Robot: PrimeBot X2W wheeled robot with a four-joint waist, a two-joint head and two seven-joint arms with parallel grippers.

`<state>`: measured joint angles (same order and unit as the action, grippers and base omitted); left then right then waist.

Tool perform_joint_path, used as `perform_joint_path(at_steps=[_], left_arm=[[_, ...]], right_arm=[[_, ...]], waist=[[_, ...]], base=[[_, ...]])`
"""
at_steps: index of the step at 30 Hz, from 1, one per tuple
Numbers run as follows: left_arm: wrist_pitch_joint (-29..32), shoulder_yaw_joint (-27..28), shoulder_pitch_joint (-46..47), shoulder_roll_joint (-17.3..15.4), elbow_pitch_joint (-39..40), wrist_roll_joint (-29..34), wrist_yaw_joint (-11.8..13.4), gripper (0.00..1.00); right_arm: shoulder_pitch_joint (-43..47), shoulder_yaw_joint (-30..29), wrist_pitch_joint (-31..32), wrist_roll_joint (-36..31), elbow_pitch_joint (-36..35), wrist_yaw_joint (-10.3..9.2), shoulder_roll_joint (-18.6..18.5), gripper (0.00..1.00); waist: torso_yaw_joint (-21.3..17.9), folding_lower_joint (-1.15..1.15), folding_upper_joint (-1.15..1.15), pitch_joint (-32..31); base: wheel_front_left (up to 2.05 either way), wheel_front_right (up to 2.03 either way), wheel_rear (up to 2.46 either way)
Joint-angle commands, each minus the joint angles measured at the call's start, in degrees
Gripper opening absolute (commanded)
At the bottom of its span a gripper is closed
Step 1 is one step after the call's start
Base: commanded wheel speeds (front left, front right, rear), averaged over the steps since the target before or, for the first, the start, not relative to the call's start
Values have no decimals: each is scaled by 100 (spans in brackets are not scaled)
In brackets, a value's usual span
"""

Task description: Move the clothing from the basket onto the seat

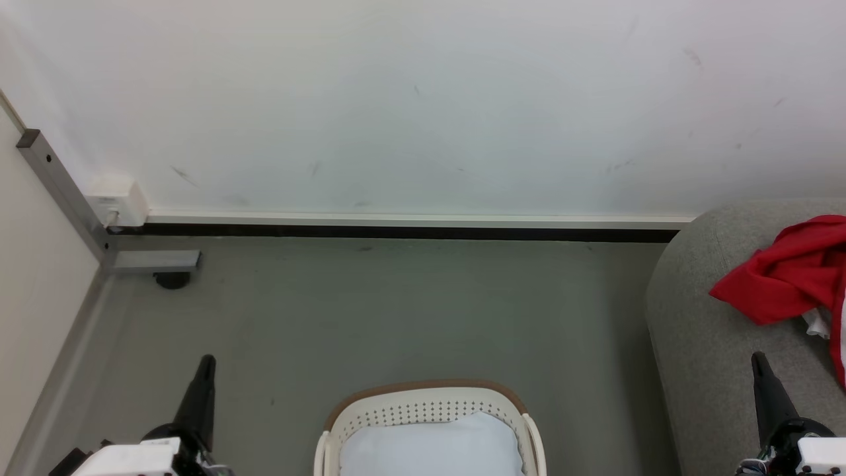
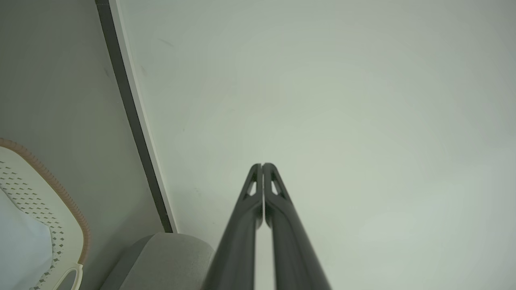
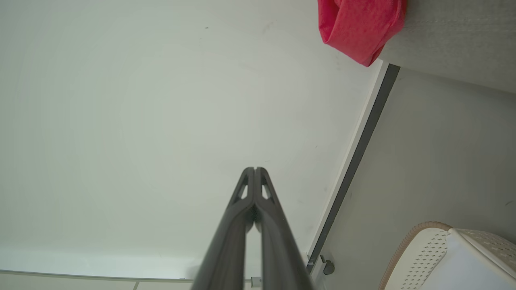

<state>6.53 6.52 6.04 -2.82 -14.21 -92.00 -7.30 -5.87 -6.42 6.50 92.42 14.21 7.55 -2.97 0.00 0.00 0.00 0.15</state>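
Red clothing (image 1: pixel 786 277) lies crumpled on the seat (image 1: pixel 714 344) at the right edge of the head view, with a bit of white trim (image 1: pixel 818 324) at its lower side. It rests on the grey cushion top, near the seat's rounded end and well apart from the basket (image 1: pixel 423 411).

The right wrist view catches one red fold (image 3: pixel 358 28) bulging past the seat edge (image 3: pixel 455 36) against the white wall. The head view does not show that overhang.

The basket is on the grey floor (image 1: pixel 396 311), bottom centre of the head view, cut off by the frame. It has a tan rim, perforated white walls and a pale bluish-white pad (image 1: pixel 429 449) inside.

The left wrist view shows the basket rim and holes (image 2: pixel 48 201), the pad (image 2: pixel 20 249) and the seat's rounded corner (image 2: pixel 165 262), with floor between them. The right wrist view shows the basket (image 3: pixel 427 253) and pad (image 3: pixel 463 266) at lower right.

The left gripper (image 1: pixel 207 362) is at lower left over the floor, beside the basket and not touching it. In its wrist view (image 2: pixel 262 166) the fingers (image 2: pixel 238 245) are pressed together at the tips, holding nothing and pointing at the wall.

The right gripper (image 1: pixel 759 358) is at lower right over the seat, just below the clothing and apart from it. In its wrist view (image 3: pixel 254 169) the fingers (image 3: pixel 225 249) also meet at the tips, with nothing between them.

A dark skirting strip (image 1: pixel 396 232) runs along the base of the white wall (image 1: pixel 423 99). A small white box (image 1: pixel 119 201) and a metal frame post (image 1: pixel 59 192) are in the left corner.
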Motion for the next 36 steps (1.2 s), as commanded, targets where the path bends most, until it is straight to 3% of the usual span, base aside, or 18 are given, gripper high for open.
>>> perform_joint_path(at_steps=[1, 36], left_arm=[[25, 17, 52, -8, 17, -72, -34, 0], [24, 15, 51, -9, 17, -74, -35, 0]], right_arm=[[-77, -26, 19, 5, -27, -12, 3, 0], [-78, -31, 25, -2, -27, -12, 5, 0]], waist=[[0, 0, 0, 0], [0, 0, 0, 0]], base=[[0, 0, 0], [0, 0, 0]])
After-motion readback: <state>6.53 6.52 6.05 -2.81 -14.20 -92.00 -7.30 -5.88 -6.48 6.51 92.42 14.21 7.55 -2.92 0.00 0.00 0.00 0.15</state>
